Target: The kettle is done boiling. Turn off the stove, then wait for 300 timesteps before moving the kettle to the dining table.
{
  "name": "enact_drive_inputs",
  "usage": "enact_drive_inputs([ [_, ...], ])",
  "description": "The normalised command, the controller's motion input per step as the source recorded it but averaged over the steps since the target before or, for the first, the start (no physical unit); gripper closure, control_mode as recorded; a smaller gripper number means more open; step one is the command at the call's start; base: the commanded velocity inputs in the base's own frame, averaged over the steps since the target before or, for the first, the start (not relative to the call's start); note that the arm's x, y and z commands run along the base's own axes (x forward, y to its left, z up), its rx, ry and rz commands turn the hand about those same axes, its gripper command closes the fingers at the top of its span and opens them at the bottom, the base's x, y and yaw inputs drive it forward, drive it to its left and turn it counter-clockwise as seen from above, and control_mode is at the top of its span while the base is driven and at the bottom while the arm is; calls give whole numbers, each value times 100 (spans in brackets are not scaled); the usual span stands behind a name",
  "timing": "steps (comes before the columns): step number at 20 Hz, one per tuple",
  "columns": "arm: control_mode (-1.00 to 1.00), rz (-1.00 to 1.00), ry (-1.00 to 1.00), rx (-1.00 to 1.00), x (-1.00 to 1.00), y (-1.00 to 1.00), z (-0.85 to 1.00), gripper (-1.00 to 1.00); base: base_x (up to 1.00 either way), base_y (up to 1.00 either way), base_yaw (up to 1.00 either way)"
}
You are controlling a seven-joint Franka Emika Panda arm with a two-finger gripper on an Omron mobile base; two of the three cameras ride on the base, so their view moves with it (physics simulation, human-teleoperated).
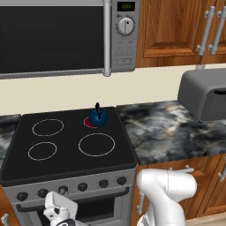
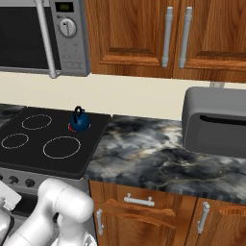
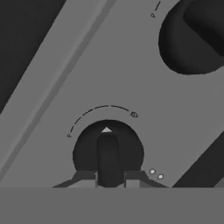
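Note:
The small dark-blue kettle [image 1: 98, 117] [image 2: 79, 120] stands upright on the back right burner of the stove [image 1: 70, 141] [image 2: 48, 144], and that burner glows red under it. My gripper [image 1: 62, 197] [image 3: 109, 177] is low at the stove's steel front, pressed to a dark knob [image 1: 63, 190] [image 3: 108, 151] in the knob row. In the hand view the two fingertips [image 3: 84, 176] sit tight on either side of the knob's raised ridge. The knob's white pointer mark points up, under a thin dial arc. The dining table is out of view.
A steel microwave [image 1: 66, 35] [image 2: 43, 33] hangs above the stove. To the right runs a marbled counter [image 1: 172, 128] [image 2: 158, 153] with a grey bread box [image 1: 205, 95] [image 2: 216, 122]. Wood cabinets [image 2: 144, 33] sit above and below. A second knob [image 3: 192, 39] shows in the hand view.

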Motion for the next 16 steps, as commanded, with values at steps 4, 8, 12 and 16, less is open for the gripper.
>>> enact_drive_inputs([
  [4,-100,6,-5,25,0,0,0,100,0,0,0],
  [8,-100,8,-3,26,0,0,0,100,0,0,0],
  [12,-100,8,0,26,0,0,0,100,0,0,0],
  [16,-100,8,0,26,0,-3,0,100,0,0,0],
])
